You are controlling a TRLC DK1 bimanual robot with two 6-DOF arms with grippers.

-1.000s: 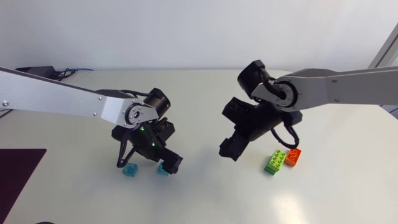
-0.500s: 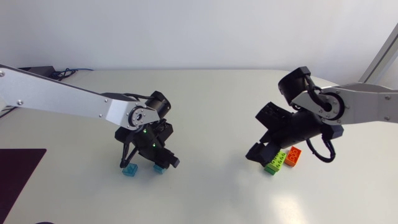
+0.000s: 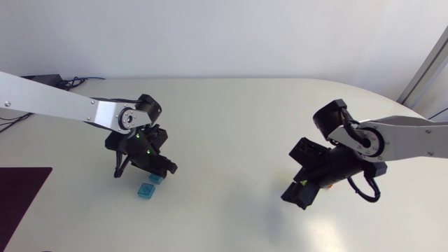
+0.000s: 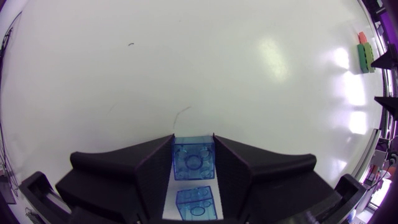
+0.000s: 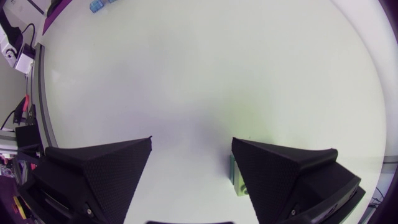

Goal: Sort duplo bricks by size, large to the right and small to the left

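Since a second ago my left arm [image 3: 63,105] has pulled back leftward, dragging one blue brick [image 4: 194,163] along, and my right arm [image 3: 413,136] has dropped over the large pair. The left end effector [image 4: 193,143] is clamped on that blue brick at its fingertips, with the second blue brick [image 3: 145,190] just beside it on the surface [image 3: 231,126]. The right end effector [image 5: 191,146] stands wide open, the green brick [image 5: 233,177] peeking from under one finger's inner edge; in the head view the orange brick [image 4: 361,38] is mostly hidden beneath it.
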